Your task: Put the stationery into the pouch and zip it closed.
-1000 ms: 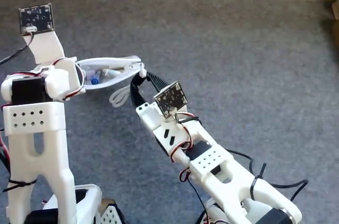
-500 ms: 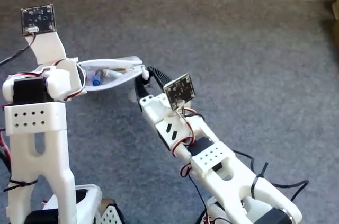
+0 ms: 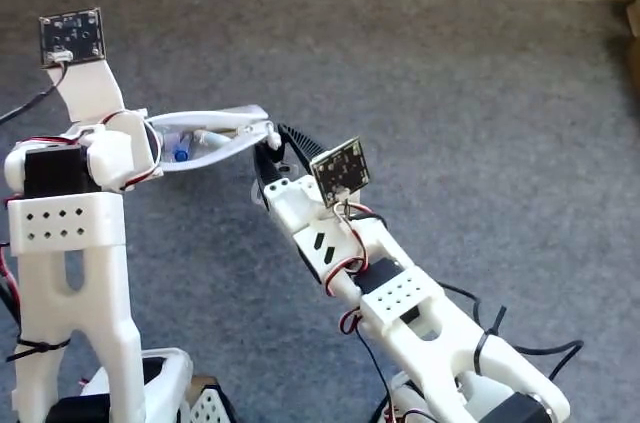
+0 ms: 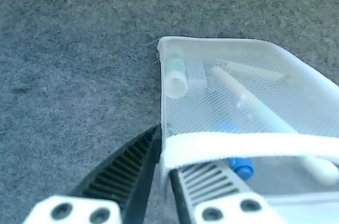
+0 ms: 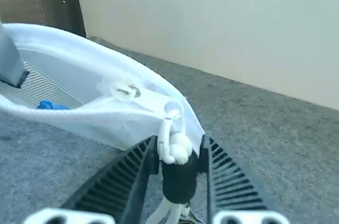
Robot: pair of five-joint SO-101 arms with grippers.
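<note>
Left wrist view: left fingers (image 4: 148, 158) clamp pouch (image 4: 238, 102) edge; right wrist view: right fingers (image 5: 143, 166) pinch zipper cord (image 5: 174, 152).

Nothing legible shows: no words, numbers or signs can be read on the pouch (image 4: 275, 83), the stationery (image 4: 176, 74) inside it, or the grey surface (image 3: 450, 83).

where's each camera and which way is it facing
High view: fixed above, looking down on the grey surface, left arm and right arm holding the pouch between them.
Left wrist view: on the left arm, facing down past the left fingers clamped on the pouch's edge.
Right wrist view: on the right arm, facing a wall past the right fingers gripping the zipper pull.
Shared: both wrist views show the blue cap.
</note>
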